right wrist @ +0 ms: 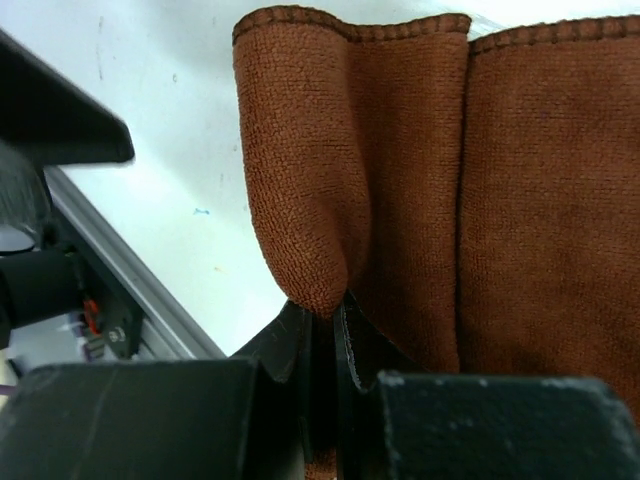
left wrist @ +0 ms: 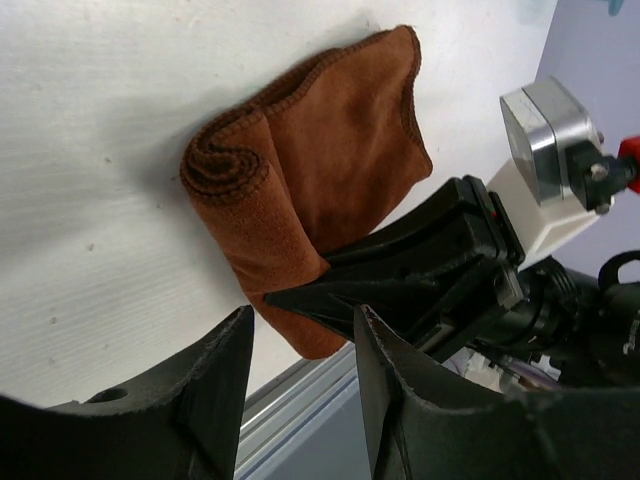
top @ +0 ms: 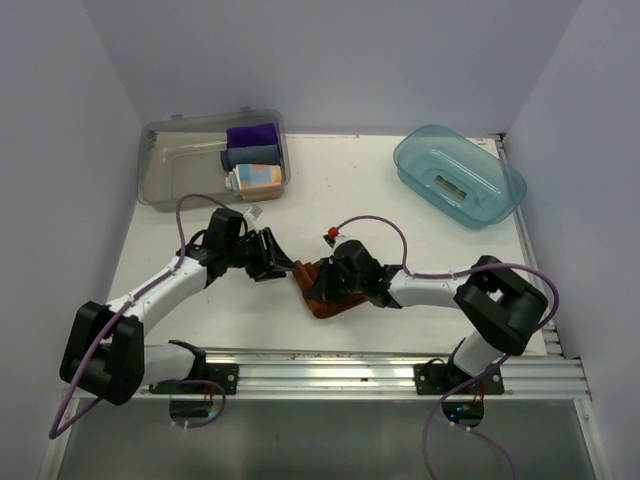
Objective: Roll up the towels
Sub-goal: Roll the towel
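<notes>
Pinches a fold of the rust-brown towel [right wrist: 400, 180], half rolled on the table [top: 430, 250], with the right gripper [right wrist: 325, 315] — jaws pressed tight on cloth. Holds the left gripper [left wrist: 300, 325] spread, empty, just beside the roll's near end — long axis running away ahead.

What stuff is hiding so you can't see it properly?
Top view: the right gripper covers much of the brown towel.
Top view: whatever lies in the blue tub is too small to tell.
Right wrist view: the brown towel runs past the right edge.
</notes>
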Available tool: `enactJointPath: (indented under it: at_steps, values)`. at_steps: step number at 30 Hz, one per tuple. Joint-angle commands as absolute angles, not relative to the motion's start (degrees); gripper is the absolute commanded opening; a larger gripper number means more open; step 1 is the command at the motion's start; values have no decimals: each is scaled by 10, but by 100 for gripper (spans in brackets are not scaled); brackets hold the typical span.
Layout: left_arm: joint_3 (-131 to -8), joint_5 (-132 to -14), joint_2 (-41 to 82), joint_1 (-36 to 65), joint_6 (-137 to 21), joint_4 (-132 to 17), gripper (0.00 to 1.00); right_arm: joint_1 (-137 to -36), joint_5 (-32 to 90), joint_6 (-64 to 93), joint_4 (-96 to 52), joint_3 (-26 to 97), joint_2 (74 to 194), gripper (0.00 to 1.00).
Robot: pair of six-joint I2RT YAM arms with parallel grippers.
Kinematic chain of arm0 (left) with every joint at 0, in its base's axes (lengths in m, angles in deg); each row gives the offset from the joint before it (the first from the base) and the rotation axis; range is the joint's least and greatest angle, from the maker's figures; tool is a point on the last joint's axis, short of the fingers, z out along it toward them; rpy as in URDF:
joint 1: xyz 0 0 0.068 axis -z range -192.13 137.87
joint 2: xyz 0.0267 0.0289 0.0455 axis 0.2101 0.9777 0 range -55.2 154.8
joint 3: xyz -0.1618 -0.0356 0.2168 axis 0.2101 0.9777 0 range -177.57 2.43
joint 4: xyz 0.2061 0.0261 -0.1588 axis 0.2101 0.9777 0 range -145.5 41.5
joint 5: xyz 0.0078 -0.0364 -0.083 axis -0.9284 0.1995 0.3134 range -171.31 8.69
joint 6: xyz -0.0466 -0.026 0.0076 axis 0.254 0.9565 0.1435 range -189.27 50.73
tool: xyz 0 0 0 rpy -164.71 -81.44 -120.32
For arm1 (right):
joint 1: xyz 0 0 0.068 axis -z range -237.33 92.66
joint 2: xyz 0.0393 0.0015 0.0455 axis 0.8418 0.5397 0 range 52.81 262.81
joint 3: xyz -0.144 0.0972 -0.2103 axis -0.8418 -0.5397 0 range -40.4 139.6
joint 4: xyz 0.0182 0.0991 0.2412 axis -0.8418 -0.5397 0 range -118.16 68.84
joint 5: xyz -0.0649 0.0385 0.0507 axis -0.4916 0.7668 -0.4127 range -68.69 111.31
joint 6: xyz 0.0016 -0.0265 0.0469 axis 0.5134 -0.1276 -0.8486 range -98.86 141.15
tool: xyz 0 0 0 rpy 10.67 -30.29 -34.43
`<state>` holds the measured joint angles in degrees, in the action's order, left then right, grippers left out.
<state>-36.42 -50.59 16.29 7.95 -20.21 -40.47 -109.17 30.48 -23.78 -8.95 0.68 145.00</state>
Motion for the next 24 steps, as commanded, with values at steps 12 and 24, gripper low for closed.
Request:
enactJointPath:
  at_steps: [12, 24]
  values:
    - [-388, -497, 220, 141, -186, -487, 46, -1036, 427, -361, 123, -92, 1455, 0]
    - [-429, -501, 272, 159, -193, -497, 44, -1006, 457, -422, 248, -144, 1477, 0]
